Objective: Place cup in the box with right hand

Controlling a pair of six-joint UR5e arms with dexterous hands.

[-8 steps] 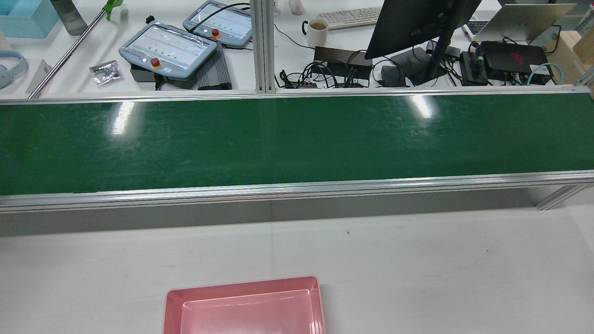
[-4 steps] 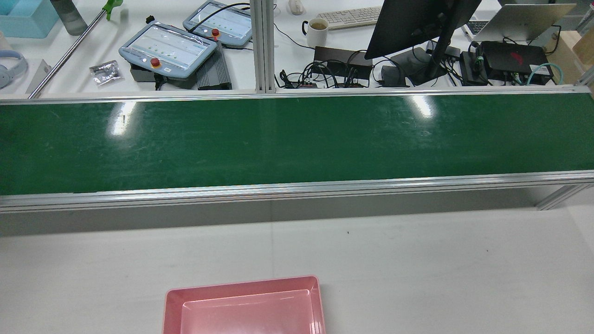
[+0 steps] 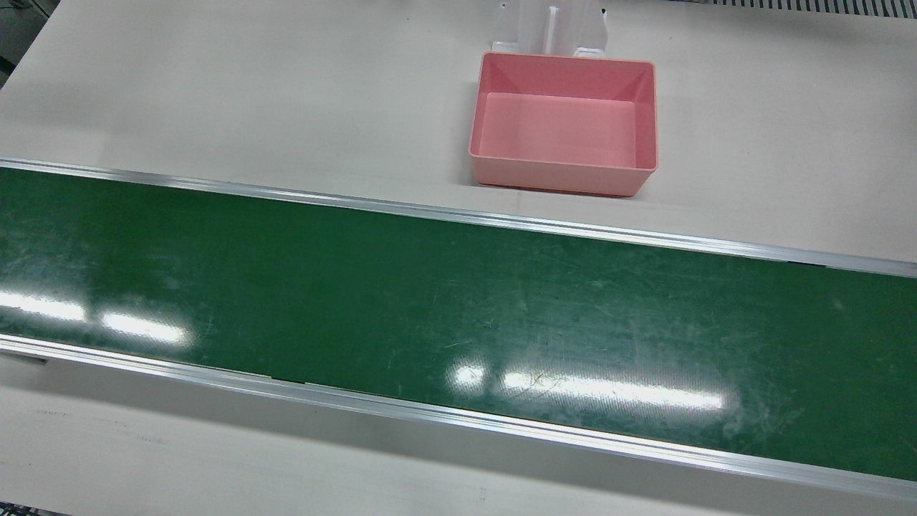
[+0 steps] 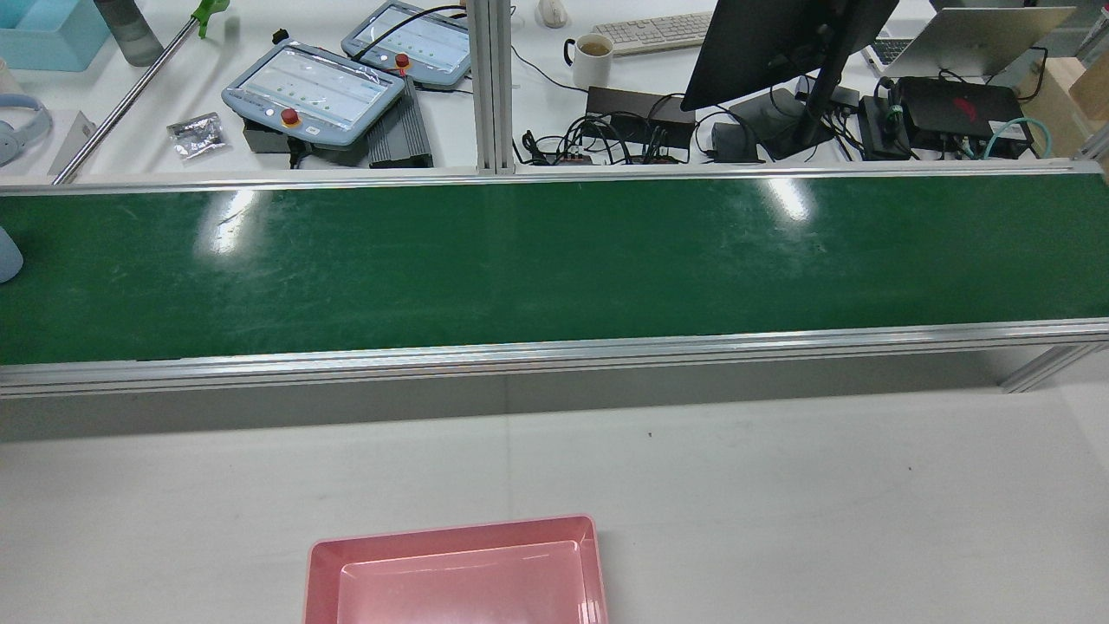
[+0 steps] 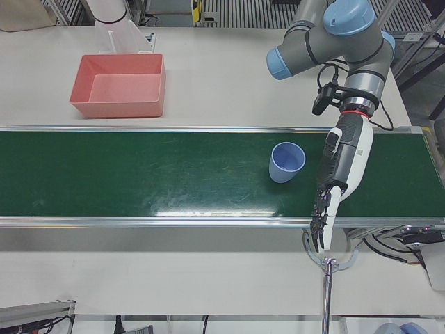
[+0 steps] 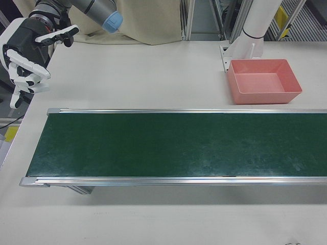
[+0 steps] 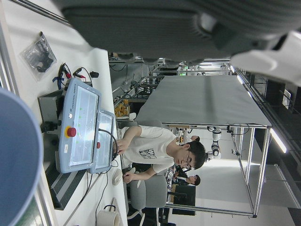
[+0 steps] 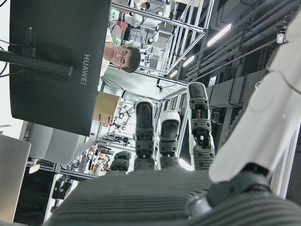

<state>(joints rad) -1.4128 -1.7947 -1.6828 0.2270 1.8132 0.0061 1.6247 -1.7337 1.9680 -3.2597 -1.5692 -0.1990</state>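
A light blue cup (image 5: 286,161) stands upright on the green belt (image 5: 139,174); only its edge shows at the rear view's left border (image 4: 7,251), and it fills the left hand view's lower left (image 7: 16,165). My left hand (image 5: 336,181) hangs open just beside the cup, fingers pointing nearly level over the belt's near rail. My right hand (image 6: 28,56) is open above the white table, off the belt's far end, holding nothing. The pink box (image 3: 559,175) sits empty on the table behind the belt, also seen from the rear (image 4: 450,530).
The belt (image 3: 430,301) runs the table's full width between aluminium rails. An arm pedestal (image 6: 250,30) stands behind the box. Beyond the belt are teach pendants (image 4: 316,91), a mug (image 4: 593,56) and a monitor (image 4: 780,43). A person sits at that desk.
The cup's edge has come into the rear view at the belt's left border; before, no cup showed there. The box has not moved.
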